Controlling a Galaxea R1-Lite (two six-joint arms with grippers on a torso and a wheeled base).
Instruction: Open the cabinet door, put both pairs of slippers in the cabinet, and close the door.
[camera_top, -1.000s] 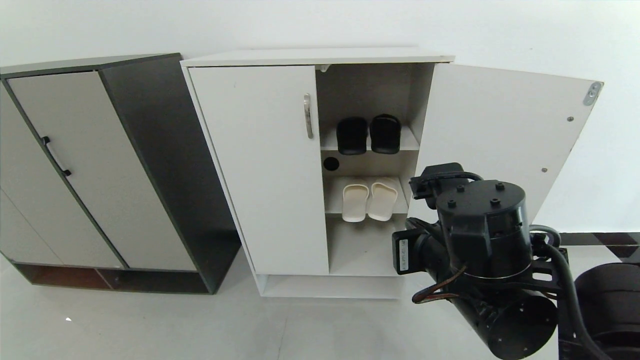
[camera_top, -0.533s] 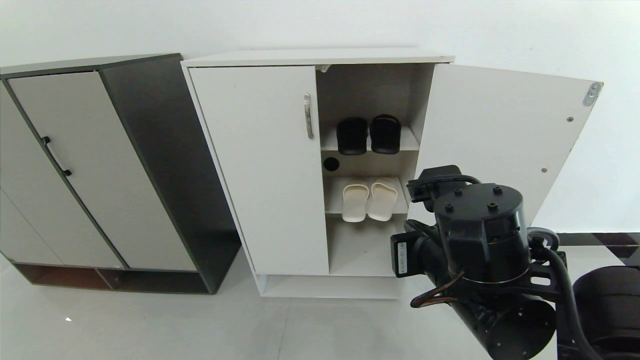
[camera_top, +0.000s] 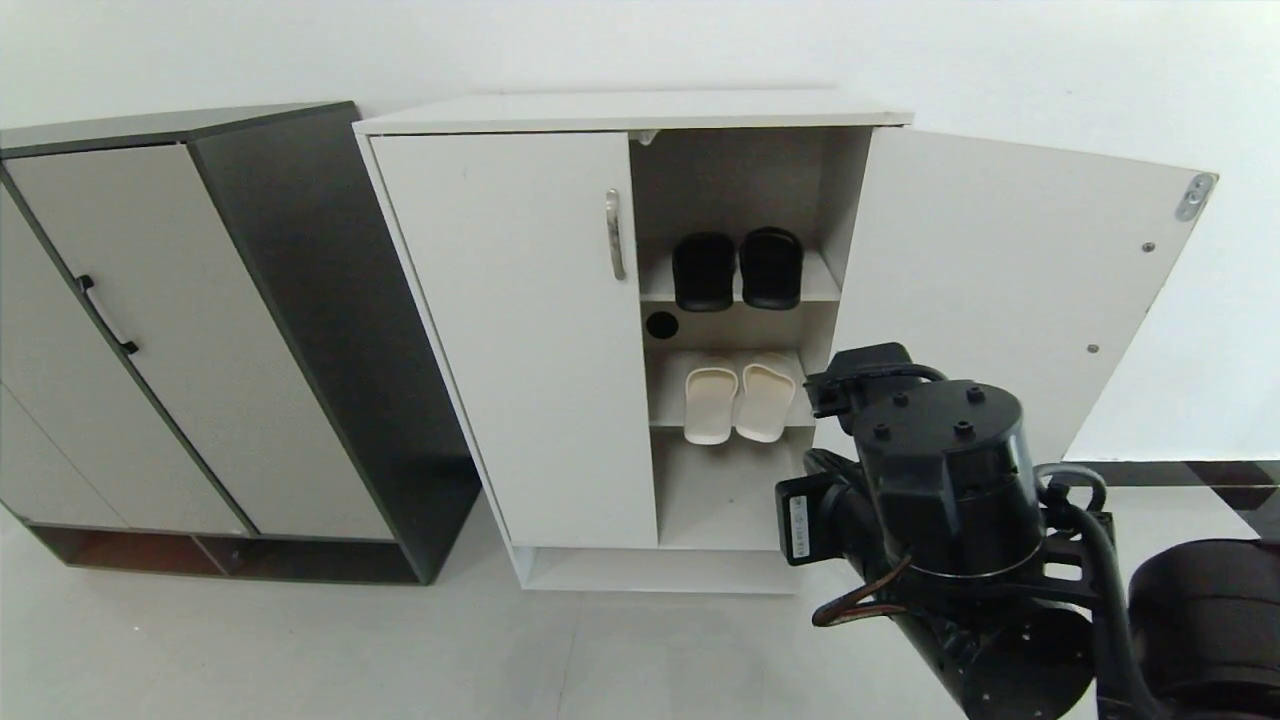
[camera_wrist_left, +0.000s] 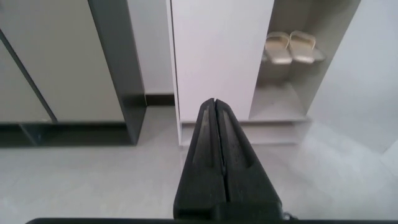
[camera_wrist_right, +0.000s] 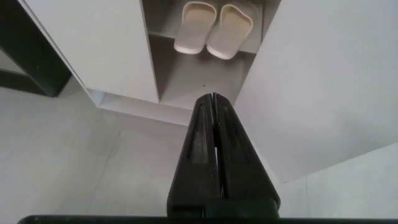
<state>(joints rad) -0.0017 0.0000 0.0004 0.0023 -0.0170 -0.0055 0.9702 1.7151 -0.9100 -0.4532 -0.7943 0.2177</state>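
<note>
**Item:** white cabinet (camera_top: 630, 110), two doors.
**Doors:** right door (camera_top: 1000, 280) stands wide open, at 3 o'clock of the opening. Left door (camera_top: 520, 330) shut, with metal handle (camera_top: 614, 234).
**Contents:** black slippers (camera_top: 738, 270) on the upper shelf. Cream slippers (camera_top: 738, 402) at 6 o'clock of them, one shelf down.
**Tools:** right gripper (camera_wrist_right: 214, 98) and left gripper (camera_wrist_left: 214, 102), fingers pressed together, holding nothing.
**Handling (judged):** the open door is a stiff, smooth panel, probably light on its hinges. Push flat near the free edge, where two screw heads (camera_top: 1148, 246) suggest a handle on the hidden face.
</note>
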